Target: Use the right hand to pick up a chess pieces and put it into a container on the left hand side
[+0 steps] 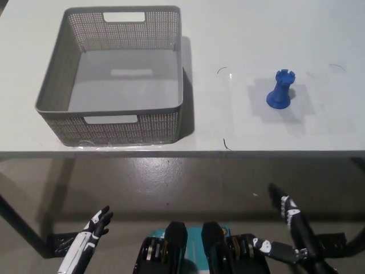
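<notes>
a blue chess piece (280,90), rook-shaped, is seen standing upright on the white tabletop (239,34), right of centre, inside a faintly marked rectangle. it is touched by nothing. a grey perforated basket (122,127) is placed on the left part of the tabletop, close to the front edge, well apart from the chess piece; its inside is bare, and cut-out handles are seen in the near and far walls.

both hands are held low, below the tabletop's front edge, over the floor (171,182). the black right hand (288,208) is seen at the lower right, fingers stretched upward and apart, nothing held. it sits roughly in line with the chess piece but well short of it. the white left hand (97,224) is parked at the lower left, below the basket's near wall; its dark fingers are spread slightly, nothing held.

the chess piece is not yet picked up and is outside the basket.
</notes>
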{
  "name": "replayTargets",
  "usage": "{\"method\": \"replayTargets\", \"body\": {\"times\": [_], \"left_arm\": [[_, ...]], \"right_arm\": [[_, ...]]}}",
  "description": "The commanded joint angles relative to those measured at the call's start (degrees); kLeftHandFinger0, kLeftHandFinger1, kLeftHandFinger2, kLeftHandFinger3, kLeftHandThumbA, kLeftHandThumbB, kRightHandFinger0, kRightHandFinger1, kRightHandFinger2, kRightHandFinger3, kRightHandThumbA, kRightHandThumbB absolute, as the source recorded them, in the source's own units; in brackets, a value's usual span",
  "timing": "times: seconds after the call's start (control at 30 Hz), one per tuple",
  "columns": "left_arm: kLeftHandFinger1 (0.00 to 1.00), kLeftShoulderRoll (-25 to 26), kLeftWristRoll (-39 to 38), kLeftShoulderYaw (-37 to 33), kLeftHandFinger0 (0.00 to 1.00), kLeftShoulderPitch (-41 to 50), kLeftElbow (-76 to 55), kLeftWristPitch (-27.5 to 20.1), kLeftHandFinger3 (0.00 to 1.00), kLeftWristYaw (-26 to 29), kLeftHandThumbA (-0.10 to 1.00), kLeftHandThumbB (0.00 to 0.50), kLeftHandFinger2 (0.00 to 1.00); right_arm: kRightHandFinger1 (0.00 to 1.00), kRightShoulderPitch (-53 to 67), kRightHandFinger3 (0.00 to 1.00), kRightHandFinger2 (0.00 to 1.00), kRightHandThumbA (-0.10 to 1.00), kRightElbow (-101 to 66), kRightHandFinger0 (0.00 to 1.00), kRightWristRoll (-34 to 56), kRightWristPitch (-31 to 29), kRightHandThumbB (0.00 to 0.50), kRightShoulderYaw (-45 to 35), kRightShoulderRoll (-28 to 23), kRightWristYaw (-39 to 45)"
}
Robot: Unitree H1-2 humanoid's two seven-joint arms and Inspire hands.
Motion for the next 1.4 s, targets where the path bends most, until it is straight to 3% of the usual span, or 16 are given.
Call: {"method": "replayTargets", "body": {"times": [0.0, 0.07, 0.23, 0.3, 0.4, 0.57, 0.67, 0.83, 0.93, 0.97, 1.07, 1.3, 1.37], "left_arm": [[1.00, 0.7, 0.1, -0.7, 1.00, 0.3, -2.7, -0.5, 1.00, -1.8, 1.00, 0.438, 1.00], [1.00, 0.8, -0.2, -0.8, 1.00, 0.3, -3.0, 0.4, 1.00, -2.2, 1.00, 0.455, 1.00], [1.00, 0.8, -0.4, -0.7, 1.00, 0.3, -2.1, -0.3, 1.00, -2.3, 1.00, 0.447, 1.00], [1.00, 0.7, -0.4, -0.7, 1.00, 0.5, -1.8, -0.7, 1.00, -2.2, 1.00, 0.422, 1.00], [1.00, 0.5, -0.9, -0.4, 1.00, 0.5, -1.7, -0.6, 1.00, -2.3, 1.00, 0.436, 1.00], [1.00, 0.6, -0.7, -0.5, 1.00, 0.6, -1.2, -1.6, 1.00, -2.1, 1.00, 0.426, 1.00], [1.00, 0.4, -1.5, -0.4, 1.00, 0.8, -1.2, -1.2, 1.00, -2.5, 1.00, 0.410, 1.00], [1.00, 0.5, -1.3, -0.3, 1.00, 0.9, -1.1, -1.7, 1.00, -2.5, 1.00, 0.404, 1.00], [1.00, 0.5, -1.2, -0.2, 1.00, 0.8, -1.2, -1.6, 1.00, -2.6, 1.00, 0.405, 1.00], [1.00, 0.5, -1.3, -0.2, 1.00, 0.8, -0.9, -2.0, 1.00, -2.7, 1.00, 0.391, 1.00], [1.00, 0.4, -1.2, 0.0, 1.00, 0.8, -0.8, -2.0, 1.00, -2.6, 1.00, 0.397, 1.00], [1.00, 0.2, -1.6, -0.1, 1.00, 0.7, -1.3, -1.5, 1.00, -2.8, 1.00, 0.374, 1.00], [1.00, 0.4, -1.4, -0.1, 1.00, 0.6, -1.4, -1.4, 1.00, -2.9, 1.00, 0.375, 1.00]], "right_arm": [[1.00, -0.8, 1.00, 1.00, 1.00, -7.4, 1.00, -2.9, -6.5, 0.205, -1.5, 0.6, -3.0], [1.00, -1.6, 1.00, 1.00, 1.00, -10.9, 1.00, -3.5, -6.6, 0.203, -2.2, 0.6, -3.4], [1.00, -6.5, 1.00, 1.00, 1.00, -16.3, 1.00, -4.5, -3.4, 0.242, -4.2, 1.6, -5.0], [1.00, -8.4, 1.00, 1.00, 1.00, -17.8, 1.00, -4.6, -1.4, 0.250, -4.9, 1.5, -4.9], [1.00, -12.0, 1.00, 1.00, 1.00, -18.1, 1.00, -3.4, 0.5, 0.262, -6.3, 1.2, -4.7], [1.00, -18.7, 1.00, 1.00, 1.00, -16.1, 1.00, -2.8, 5.8, 0.240, -8.8, 0.5, -5.1], [1.00, -24.7, 1.00, 1.00, 1.00, -10.1, 1.00, -2.0, 6.5, 0.234, -10.7, -0.9, -5.3], [1.00, -33.6, 1.00, 1.00, 1.00, 0.7, 1.00, -1.0, 9.1, 0.314, -12.6, -3.2, -5.4], [1.00, -37.1, 1.00, 1.00, 1.00, 5.0, 1.00, -1.9, 10.6, 0.333, -12.8, -4.2, -5.7], [1.00, -39.4, 1.00, 1.00, 1.00, 8.5, 1.00, -2.2, 11.2, 0.377, -12.9, -4.7, -6.2], [1.00, -43.8, 1.00, 1.00, 1.00, 15.8, 1.00, -3.1, 12.3, 0.415, -12.8, -5.7, -7.2], [1.00, -53.4, 1.00, 1.00, 1.00, 36.3, 1.00, -0.5, 7.8, 0.395, -13.5, -6.8, -8.2], [1.00, -55.9, 1.00, 1.00, 1.00, 42.0, 1.00, -1.3, 6.8, 0.429, -12.8, -7.1, -9.3]]}}
